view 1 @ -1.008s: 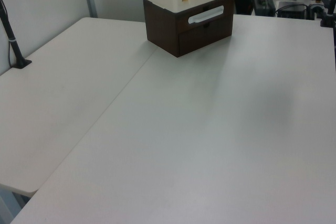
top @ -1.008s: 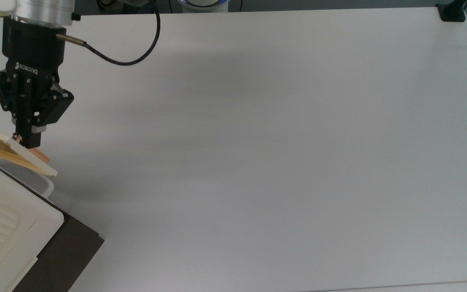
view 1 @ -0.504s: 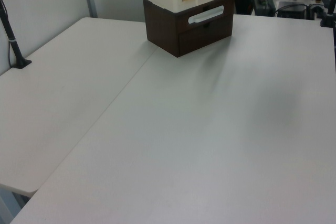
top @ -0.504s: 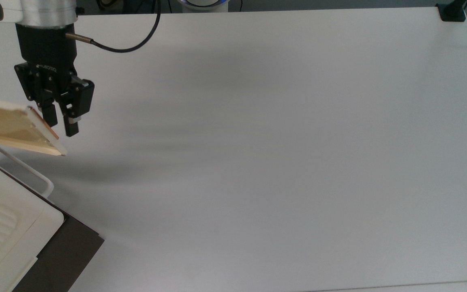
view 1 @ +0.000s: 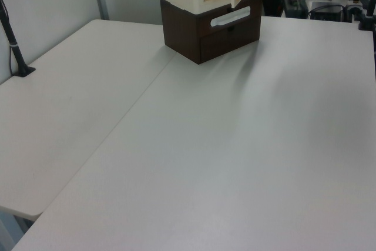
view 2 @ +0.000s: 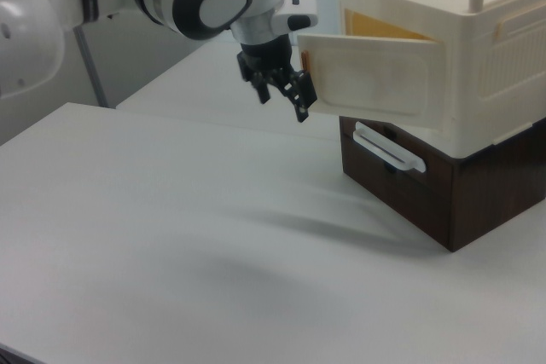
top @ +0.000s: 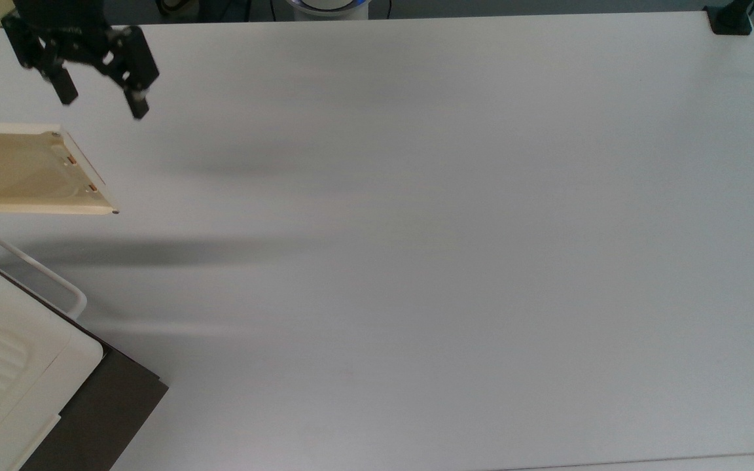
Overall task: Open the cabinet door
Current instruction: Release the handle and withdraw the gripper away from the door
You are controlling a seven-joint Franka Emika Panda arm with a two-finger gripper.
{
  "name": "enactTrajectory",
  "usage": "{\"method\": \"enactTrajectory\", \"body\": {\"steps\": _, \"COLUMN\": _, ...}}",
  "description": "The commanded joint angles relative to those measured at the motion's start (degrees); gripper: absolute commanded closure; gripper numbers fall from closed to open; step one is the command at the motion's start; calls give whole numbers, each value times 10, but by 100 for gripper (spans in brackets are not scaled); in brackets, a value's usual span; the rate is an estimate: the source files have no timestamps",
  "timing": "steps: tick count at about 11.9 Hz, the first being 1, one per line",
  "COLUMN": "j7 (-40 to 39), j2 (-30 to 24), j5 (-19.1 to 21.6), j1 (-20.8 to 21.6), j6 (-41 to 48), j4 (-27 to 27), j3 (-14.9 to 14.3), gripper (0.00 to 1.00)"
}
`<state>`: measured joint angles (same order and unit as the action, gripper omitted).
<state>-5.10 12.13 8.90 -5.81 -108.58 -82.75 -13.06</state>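
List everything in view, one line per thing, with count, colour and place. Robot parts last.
cabinet door: one, cream, swung open from the cabinet front, inner face showing.
cabinet: one, cream-white, stacked on the brown base at the right view's right.
drawer base: one, dark brown, under the cabinet, with a white loop handle.
table: one, white, beneath everything.
black post: one, clamped at the left view's left edge.
gripper: one, black, open, beside the door's free edge, apart from it.

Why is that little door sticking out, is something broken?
Nothing looks broken. The cabinet door simply stands swung open from the cabinet, showing its yellowish inside. The gripper hangs open beside the door's free edge, holding nothing.
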Motion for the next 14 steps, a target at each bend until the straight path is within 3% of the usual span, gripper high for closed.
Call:
{"method": "enactTrajectory", "body": {"steps": 1, "j7": -37, "j2": -57, "j5": 5, "j1": 8, "j6": 123, "j4": -25, "j3": -7, "gripper": 0}}
{"method": "enactTrajectory", "body": {"steps": 6, "j7": -12, "j2": -98, "j5": -25, "j1": 54, "j6": 243, "j4": -27, "j3": 18, "gripper": 0}}
{"method": "enactTrajectory", "body": {"steps": 8, "j7": 1, "j2": -110, "j5": -31, "j1": 70, "j6": 269, "j4": -28, "j3": 44, "gripper": 0}}
{"method": "enactTrajectory", "body": {"steps": 10, "j7": 17, "j2": -113, "j5": -37, "j1": 71, "j6": 270, "j4": -37, "j3": 82, "gripper": 0}}
{"method": "enactTrajectory", "body": {"steps": 14, "j7": 34, "j2": -113, "j5": -43, "j1": 87, "j6": 216, "j4": -58, "j3": 90, "gripper": 0}}
